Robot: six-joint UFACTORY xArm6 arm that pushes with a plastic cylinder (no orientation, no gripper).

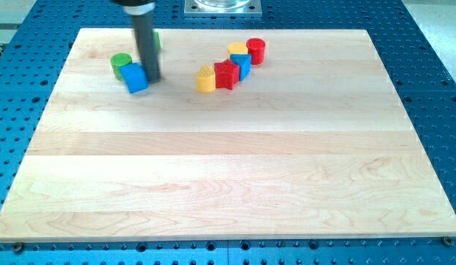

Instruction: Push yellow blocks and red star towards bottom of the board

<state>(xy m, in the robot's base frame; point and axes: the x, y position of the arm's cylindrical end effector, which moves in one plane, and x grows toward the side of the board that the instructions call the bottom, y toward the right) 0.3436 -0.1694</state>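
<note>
Red star [226,74] right of my tip [153,78].

Pale wood board [228,177] — red star [226,74], yellow blocks [205,79], blue cube [135,77].

Bright, even overhead light fills the scene, so the pale wooden board [228,162] reads clean and the blue perforated table [426,66] around it shows a mild sheen rather than hard glare. Shadows are short and soft: a faint smudge lies beside my tip [152,79] and thin dark edges sit under the blocks. Focus is fairly sharp across the board, though the rod's top at the view's top edge looks slightly blurred.
</note>
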